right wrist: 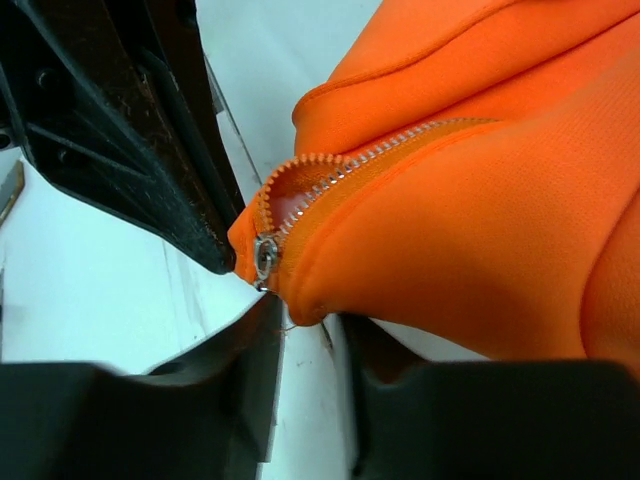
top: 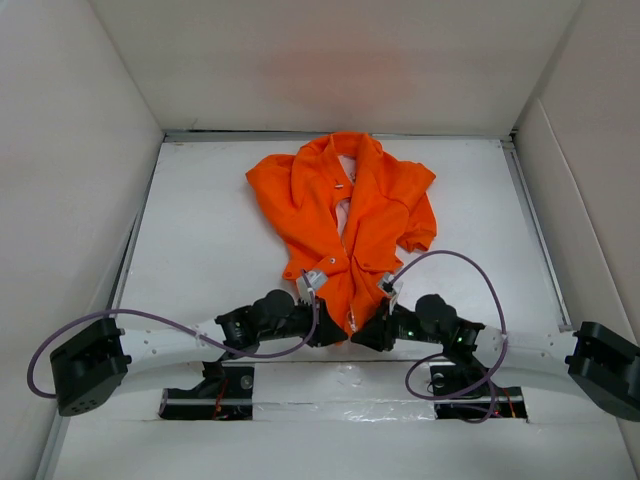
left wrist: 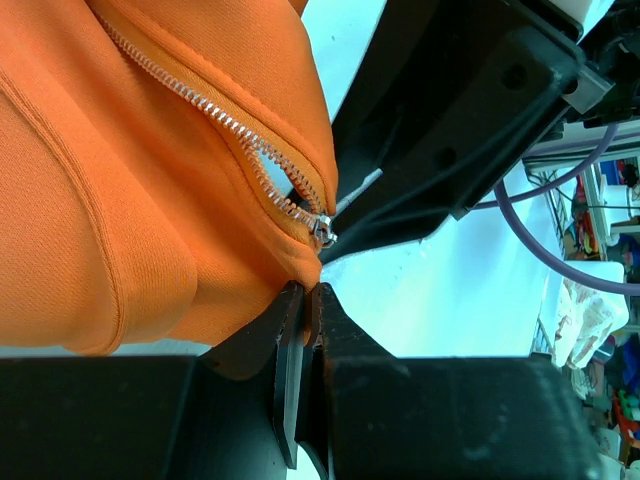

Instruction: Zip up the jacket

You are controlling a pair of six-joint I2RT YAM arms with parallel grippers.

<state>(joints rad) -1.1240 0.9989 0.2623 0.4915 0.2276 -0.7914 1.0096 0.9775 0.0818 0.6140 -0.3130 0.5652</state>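
Note:
The orange jacket (top: 375, 215) lies front up on the white table, its front partly open with pale lining showing near the collar. Both grippers meet at its near hem. My left gripper (top: 335, 330) is shut on the hem's edge (left wrist: 290, 270), just below the metal zipper slider (left wrist: 323, 232). My right gripper (top: 368, 335) is nearly shut. Its fingers (right wrist: 262, 350) stand on either side of the hem's other corner (right wrist: 320, 295), beside the slider (right wrist: 266, 255). The zipper teeth (left wrist: 200, 105) run apart above the slider.
White walls (top: 80, 150) close in the table on the left, right and back. Purple cables (top: 470, 270) loop over both arms. The arm bases (top: 215, 385) sit in slots at the near edge. The left gripper's black body (right wrist: 130, 130) fills the right wrist view's upper left.

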